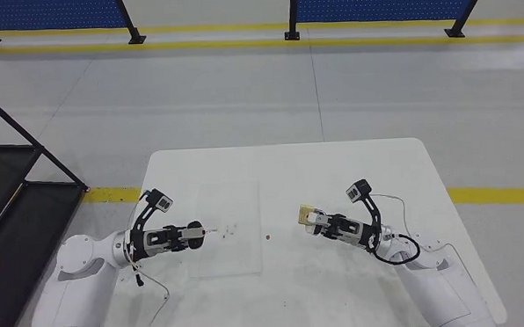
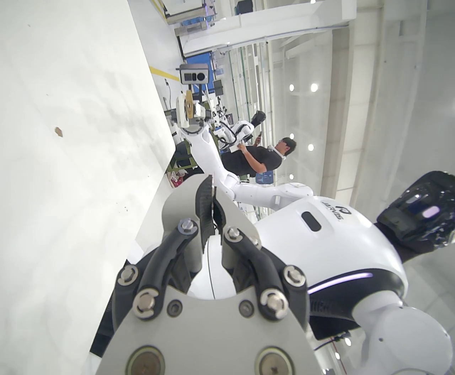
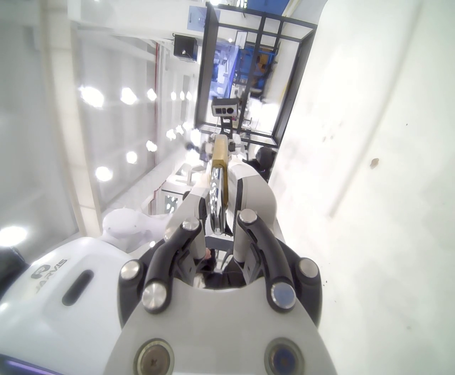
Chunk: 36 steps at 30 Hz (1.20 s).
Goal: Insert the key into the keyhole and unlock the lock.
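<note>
The right pincer clamps the chrome shackle of the brass-bodied padlock and holds it above the white worktop, well apart from the left pincer and at 3 o'clock from it. The left pincer is closed narrow on the thin silver metal key, which points toward the padlock.

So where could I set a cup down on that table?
The table's far half, beyond both grippers, is bare; so is the near strip between the arms. Crowded: the middle, where the left gripper with the key faces the right gripper with the padlock.
</note>
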{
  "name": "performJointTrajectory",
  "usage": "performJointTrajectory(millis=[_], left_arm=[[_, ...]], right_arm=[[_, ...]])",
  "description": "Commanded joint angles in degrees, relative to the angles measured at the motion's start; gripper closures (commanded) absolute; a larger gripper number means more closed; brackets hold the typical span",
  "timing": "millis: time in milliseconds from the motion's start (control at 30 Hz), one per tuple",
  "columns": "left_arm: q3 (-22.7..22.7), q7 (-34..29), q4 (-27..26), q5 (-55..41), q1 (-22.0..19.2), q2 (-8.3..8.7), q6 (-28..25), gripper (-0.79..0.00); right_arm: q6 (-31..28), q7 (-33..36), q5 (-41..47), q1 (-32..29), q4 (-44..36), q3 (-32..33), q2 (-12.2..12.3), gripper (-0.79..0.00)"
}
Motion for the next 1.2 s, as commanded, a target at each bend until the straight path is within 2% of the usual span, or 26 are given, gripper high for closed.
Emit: performJointTrajectory(millis=[0,133,300,500,900,1167], left_arm=[[1.72,0.38,-0.28,0.88,-0.14,-0.06,-0.2,0.0],[4.5,0.77,-0.4,1.24,-0.78,-0.21,-1.68,0.0],[6.13,4.09,-1.58,2.6,-0.76,-0.41,-7.8,0.0],[8.18,7.02,-3.09,4.93,-1.25,-0.39,-11.41,0.0],[12.54,8.72,-1.42,8.22,-6.6,0.78,-13.11,0.0],[12.54,8.72,-1.42,8.22,-6.6,0.78,-13.11,0.0]], right_arm=[[0.0,0.0,0.0,0.0,0.0,0.0,0.0,0.0],[0.0,0.0,0.0,0.0,0.0,0.0,0.0,0.0],[0.0,0.0,0.0,0.0,0.0,0.0,0.0,0.0],[0.0,0.0,0.0,0.0,0.0,0.0,0.0,0.0],[0.0,0.0,0.0,0.0,0.0,0.0,0.0,0.0],[1.44,-0.61,-1.98,-0.38,-1.77,-1.14,-0.05,0.0]])
